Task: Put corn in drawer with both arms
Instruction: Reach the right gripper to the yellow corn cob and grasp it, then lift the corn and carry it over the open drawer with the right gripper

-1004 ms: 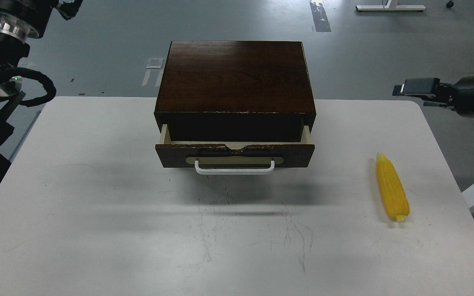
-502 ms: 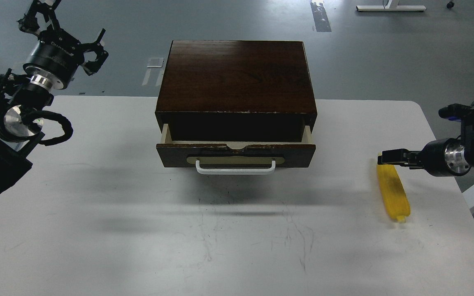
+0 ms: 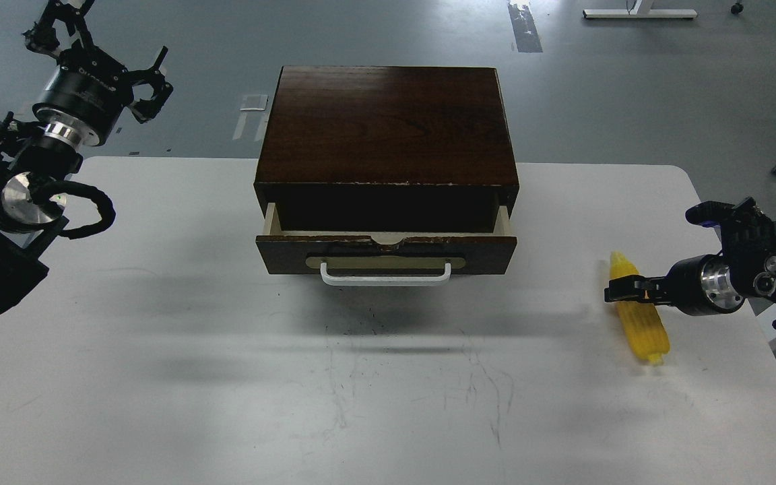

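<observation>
Corn, ribbed tapered yellow, lies on table.

We see an evenly, brightly lit scene. The white worktop looks slightly washed out, and a broad soft shadow lies on it just in front of the drawer, stretching out to both sides of it. The drawer's inside is too dark to read. A dull sheen falls across the cabinet top behind it. Focus is sharp on the drawer; the corn, far to its right, looks slightly smeared.
</observation>
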Motion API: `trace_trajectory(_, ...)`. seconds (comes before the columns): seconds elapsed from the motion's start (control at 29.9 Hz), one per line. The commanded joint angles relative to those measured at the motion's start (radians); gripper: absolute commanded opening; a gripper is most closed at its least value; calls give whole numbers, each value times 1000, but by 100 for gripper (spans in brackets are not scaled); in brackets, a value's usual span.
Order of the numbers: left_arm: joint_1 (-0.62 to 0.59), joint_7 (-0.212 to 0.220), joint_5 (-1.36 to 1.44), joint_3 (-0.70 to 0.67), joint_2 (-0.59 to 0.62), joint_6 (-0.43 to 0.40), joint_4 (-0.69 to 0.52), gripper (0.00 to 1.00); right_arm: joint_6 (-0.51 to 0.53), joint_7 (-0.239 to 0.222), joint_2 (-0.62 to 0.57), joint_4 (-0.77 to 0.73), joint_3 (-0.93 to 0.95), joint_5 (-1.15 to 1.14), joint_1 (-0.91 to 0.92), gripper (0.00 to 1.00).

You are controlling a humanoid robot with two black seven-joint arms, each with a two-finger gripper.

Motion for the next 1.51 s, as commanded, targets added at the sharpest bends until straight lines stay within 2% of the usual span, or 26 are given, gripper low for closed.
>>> trace_trajectory(0.0, -2, -3, 2, 0, 0, 0, -3, 98, 0, -1, 1, 3, 4, 2, 8, 24)
trace_trajectory(0.03, -2, -9, 0, 0, -1, 0, -3, 98, 0, -1, -2, 6, 7, 5, 15, 19)
trace_trajectory(0.13, -5, -7, 2, 2, -4, 0, -4, 98, 0, 2, -13, 19, 15, 12, 44, 14)
trace_trajectory(0.23, -6, -7, 2, 6, -7, 0, -8, 98, 0, 2, -56, 70, 16, 14, 161, 9)
trace_trajectory(0.3, -6, -7, 2, 8, -7, 0, -9, 98, 0, 2, -73, 104, 21, 14, 223, 8)
trace_trajectory(0.44, -3, -3, 6, 8, -1, 0, -12, 98, 0, 3, -82, 238, 26, 12, 463, 9)
trace_trajectory(0.57, -5, 2, 9, 13, -3, 0, -14, 98, 0, 3, -68, 295, 24, -1, 590, 8)
trace_trajectory(0.7, -5, 2, 9, 14, 0, 0, -14, 98, 0, 8, 100, 311, 24, -144, 689, 8)
trace_trajectory(1.0, 0, -1, 9, 13, 20, 0, -14, 98, 0, 17, 324, 315, 22, -357, 683, 6)
trace_trajectory(1.21, 2, -1, 9, 13, 42, 0, -12, 98, 0, 57, 367, 367, 19, -527, 691, 6)
trace_trajectory(1.47, 2, -1, 9, 13, 42, 0, -14, 98, 0, 62, 360, 463, -49, -724, 670, 7)
